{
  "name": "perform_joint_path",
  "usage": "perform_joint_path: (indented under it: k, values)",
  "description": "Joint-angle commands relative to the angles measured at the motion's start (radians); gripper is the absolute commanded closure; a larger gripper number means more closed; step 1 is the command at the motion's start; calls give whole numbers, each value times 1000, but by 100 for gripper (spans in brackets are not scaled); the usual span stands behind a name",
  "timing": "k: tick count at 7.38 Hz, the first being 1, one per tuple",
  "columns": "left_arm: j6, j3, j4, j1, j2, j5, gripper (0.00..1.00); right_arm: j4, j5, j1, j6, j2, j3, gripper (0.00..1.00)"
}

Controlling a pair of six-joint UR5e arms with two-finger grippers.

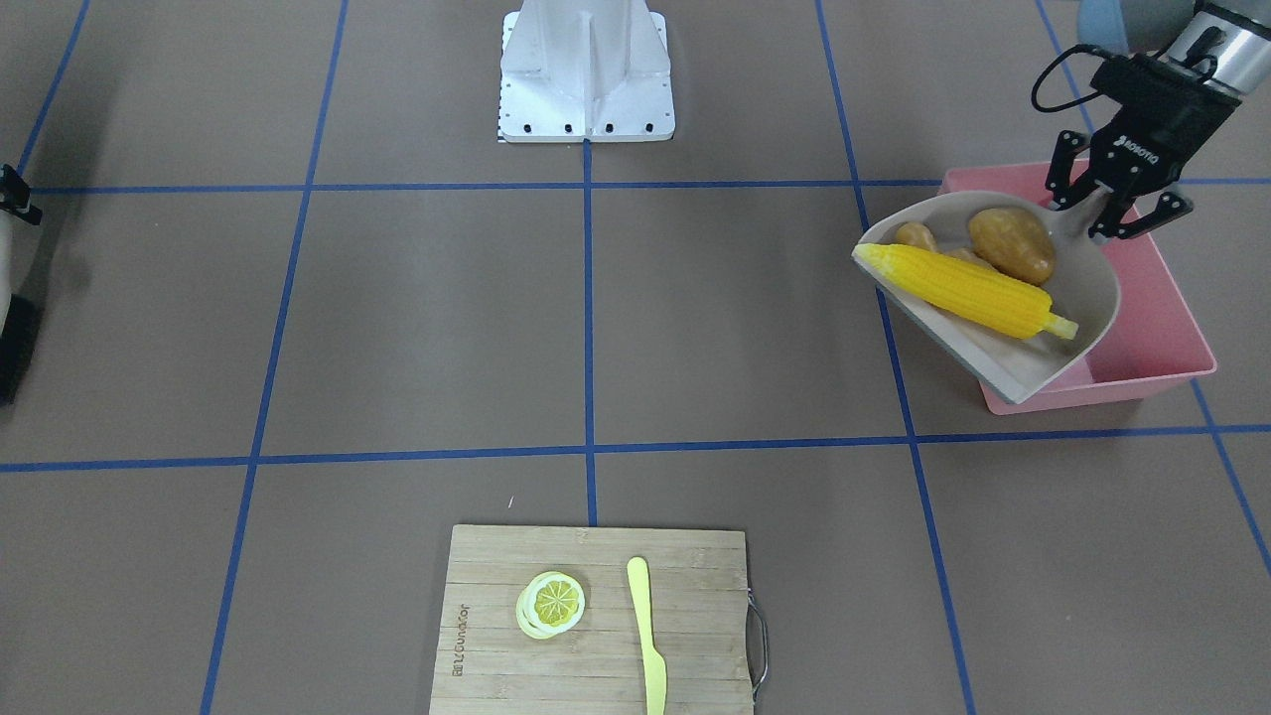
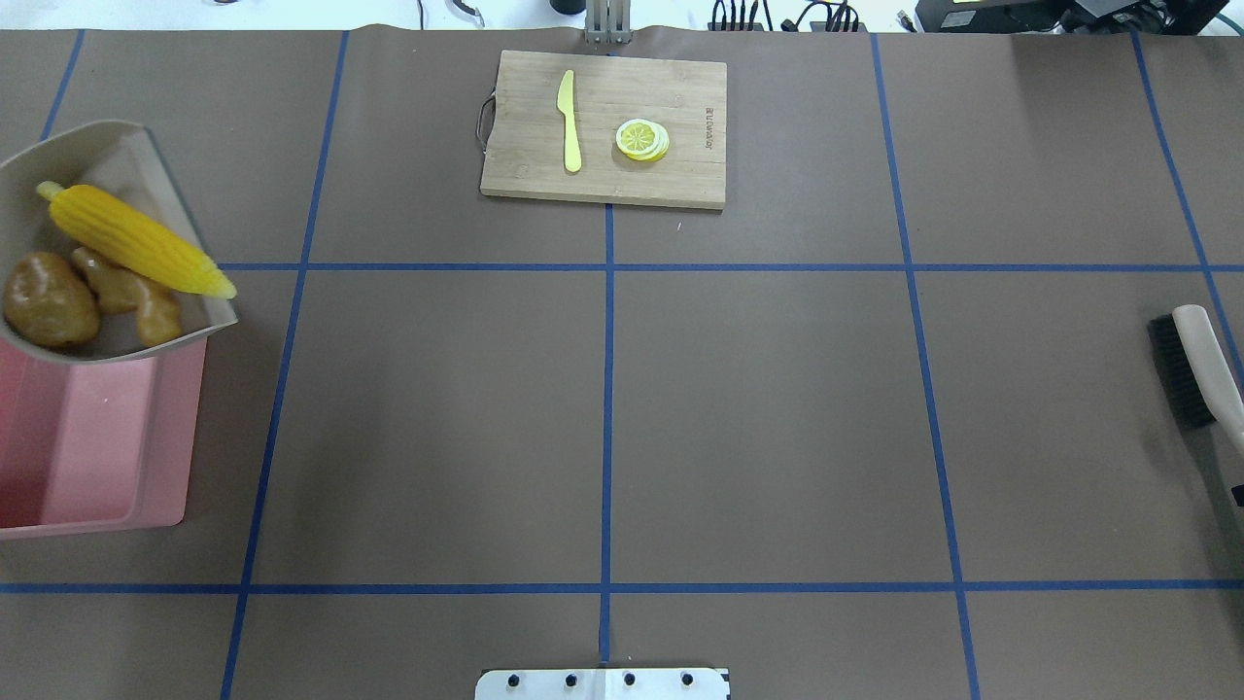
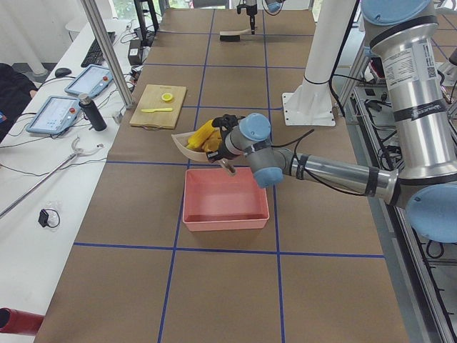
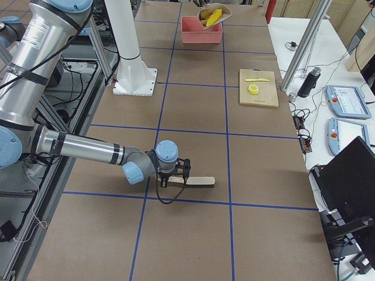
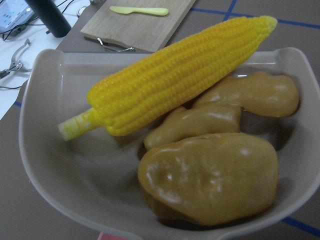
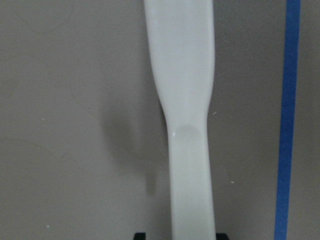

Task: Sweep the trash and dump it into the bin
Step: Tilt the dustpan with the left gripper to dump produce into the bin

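My left gripper [image 1: 1097, 209] is shut on the handle of the beige dustpan [image 1: 1033, 367] and holds it tilted over the far end of the pink bin [image 1: 1152, 318]. In the pan lie the yellow corn cob [image 1: 968, 290], the brown potato [image 1: 1011, 243] and the tan ginger root [image 1: 918, 238]. The left wrist view shows the corn [image 5: 175, 80], the ginger [image 5: 235, 105] and the potato [image 5: 210, 180] close up. The visible part of the bin [image 2: 97, 437] holds nothing. My right gripper [image 4: 174, 180] is opening around the handle of a brush [image 2: 1181, 369] low over the table at the far right.
A wooden cutting board [image 1: 695, 596] at the table's far side carries a lemon slice [image 1: 549, 603] and a yellow knife [image 1: 645, 636]. The robot's white base [image 1: 586, 70] stands at the near middle. Blue tape lines cross the brown table.
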Motion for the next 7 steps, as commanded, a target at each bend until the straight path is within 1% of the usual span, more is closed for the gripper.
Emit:
perform_joint_path:
  k: [1, 2, 3, 4, 5, 6, 7]
  values:
    - [198, 78, -88, -161, 139, -44, 100, 1, 33, 60, -8, -2, 20, 0]
    - [329, 125, -90, -224, 141, -40, 100, 1, 23, 99, -41, -5, 28, 0]
    - [412, 141, -93, -233, 144, -28, 100, -31, 20, 144, -104, -6, 28, 0]
    - [527, 146, -95, -246, 144, -17, 100, -142, 18, 213, -227, -6, 54, 0]
    - [640, 135, -95, -249, 139, 45, 100, -328, -12, 324, -465, 23, 72, 0]
    - [731, 123, -119, -253, 135, 116, 100, -631, -13, 470, -715, 133, 78, 0]
    - [815, 123, -160, -255, 127, 179, 100, -936, -35, 580, -879, 257, 89, 0]
